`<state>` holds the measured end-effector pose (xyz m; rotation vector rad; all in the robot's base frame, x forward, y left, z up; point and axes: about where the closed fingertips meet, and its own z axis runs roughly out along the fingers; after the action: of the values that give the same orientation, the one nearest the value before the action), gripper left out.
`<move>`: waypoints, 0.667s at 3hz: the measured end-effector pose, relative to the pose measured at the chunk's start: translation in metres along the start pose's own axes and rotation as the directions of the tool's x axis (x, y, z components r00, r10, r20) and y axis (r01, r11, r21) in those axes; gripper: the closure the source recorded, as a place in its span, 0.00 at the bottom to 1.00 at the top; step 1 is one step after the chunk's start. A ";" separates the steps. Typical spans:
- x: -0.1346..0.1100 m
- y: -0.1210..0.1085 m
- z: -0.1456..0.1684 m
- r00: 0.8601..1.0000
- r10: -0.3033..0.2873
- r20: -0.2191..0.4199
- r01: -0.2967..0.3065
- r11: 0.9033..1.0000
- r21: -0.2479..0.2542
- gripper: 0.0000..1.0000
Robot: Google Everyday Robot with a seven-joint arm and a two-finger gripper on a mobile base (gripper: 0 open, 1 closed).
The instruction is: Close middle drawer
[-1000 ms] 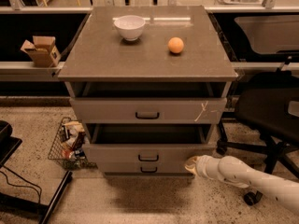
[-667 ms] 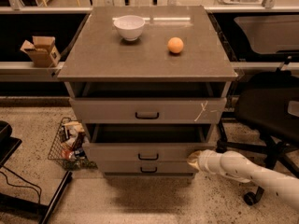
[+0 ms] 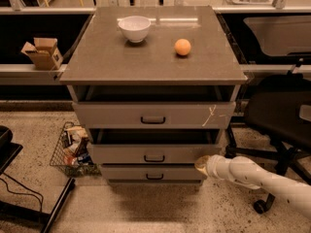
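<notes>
The middle drawer (image 3: 121, 154) is a wide plain grey front with a small dark handle (image 3: 154, 158) at its centre. It stands partly pulled out, with a dark gap above it. My gripper (image 3: 201, 164) comes in from the lower right on a white arm (image 3: 252, 176). Its tip is at the right end of the middle drawer's front, touching it or very close. The drawer above (image 3: 112, 114), with white scratch marks (image 3: 211, 114), is also pulled out. The smaller bottom front (image 3: 126, 173) sits further in.
A white bowl (image 3: 134, 28) and an orange (image 3: 182, 47) sit on the cabinet top (image 3: 97, 57). A wire basket of items (image 3: 73, 149) stands on the floor at the left. A black office chair (image 3: 279, 115) is close on the right. A cardboard box (image 3: 43, 52) sits on the left shelf.
My gripper has moved up and slightly right along the middle drawer's right end. The drawer front looks a little further in than before.
</notes>
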<state>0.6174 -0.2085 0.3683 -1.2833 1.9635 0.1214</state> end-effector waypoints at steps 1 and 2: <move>0.000 0.000 0.000 1.000 0.000 0.000 0.000 1.000 0.000 0.24; 0.000 0.000 0.000 1.000 0.000 0.000 0.000 1.000 0.000 0.02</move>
<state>0.6174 -0.2084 0.3682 -1.2834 1.9635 0.1216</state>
